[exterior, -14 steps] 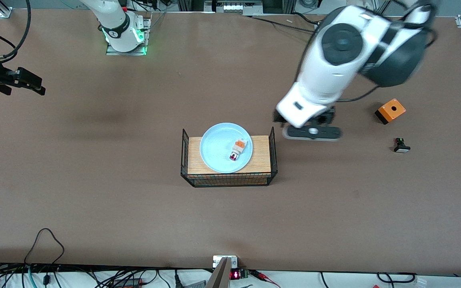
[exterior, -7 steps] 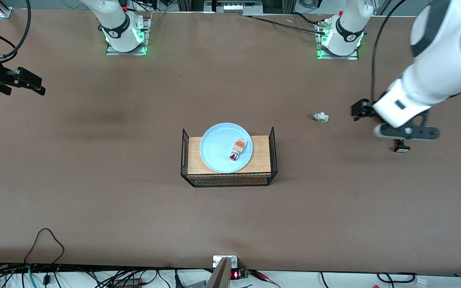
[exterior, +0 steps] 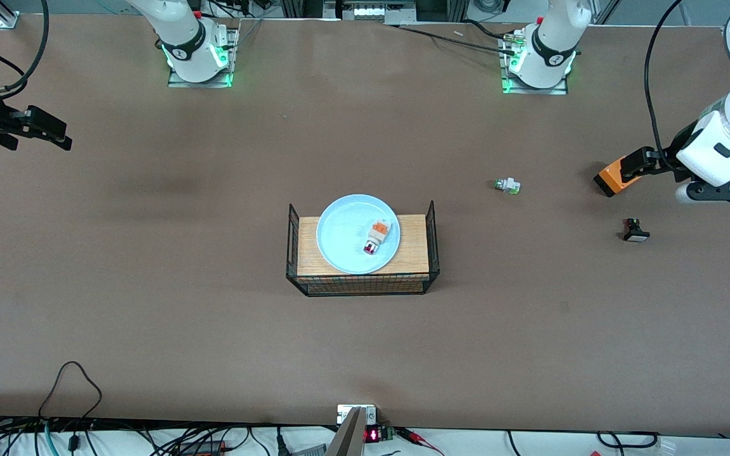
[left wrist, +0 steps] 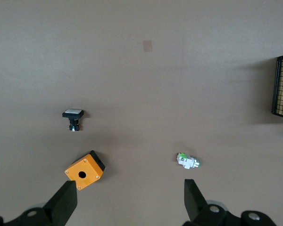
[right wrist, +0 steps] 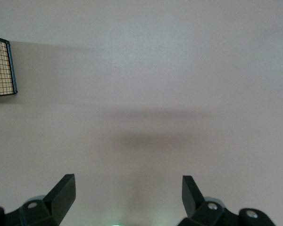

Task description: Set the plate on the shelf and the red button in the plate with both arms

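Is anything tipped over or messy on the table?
Nothing spilled or broken. The red button lies on its side in the plate, which sits on the rack. The green button also lies on its side on the table. Both grippers, left and right, hang open and empty.

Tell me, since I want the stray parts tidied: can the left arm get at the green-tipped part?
Probably yes. The left claw hangs open and empty, and the green-tipped part lies alone on bare table.

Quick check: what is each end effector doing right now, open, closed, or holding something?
Left end effector: open, holding nothing, over the table near the orange box.
Right end effector: open, holding nothing, over bare table.
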### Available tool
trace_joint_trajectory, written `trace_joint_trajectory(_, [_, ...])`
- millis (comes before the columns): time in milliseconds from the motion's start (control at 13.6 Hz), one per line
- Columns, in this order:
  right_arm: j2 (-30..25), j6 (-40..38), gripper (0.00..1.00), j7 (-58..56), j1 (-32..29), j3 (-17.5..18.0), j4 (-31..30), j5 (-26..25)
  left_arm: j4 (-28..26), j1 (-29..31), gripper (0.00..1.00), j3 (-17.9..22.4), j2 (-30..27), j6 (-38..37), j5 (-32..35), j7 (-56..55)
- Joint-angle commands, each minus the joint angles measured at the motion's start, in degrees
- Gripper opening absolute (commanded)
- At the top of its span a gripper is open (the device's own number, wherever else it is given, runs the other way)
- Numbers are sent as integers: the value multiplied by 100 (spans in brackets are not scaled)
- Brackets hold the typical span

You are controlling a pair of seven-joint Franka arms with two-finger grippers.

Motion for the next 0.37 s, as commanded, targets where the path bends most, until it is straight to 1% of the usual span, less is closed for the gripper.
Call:
trace_joint_trajectory(0, [-90,-92,100,6,3,22,2,11,-107,-80,100,114,-232,-215,-66,48])
trace_joint_trajectory(294, [-90,-180,100,15,12,22,2,11,-98,-80,100,105,-276,-243,-136,48])
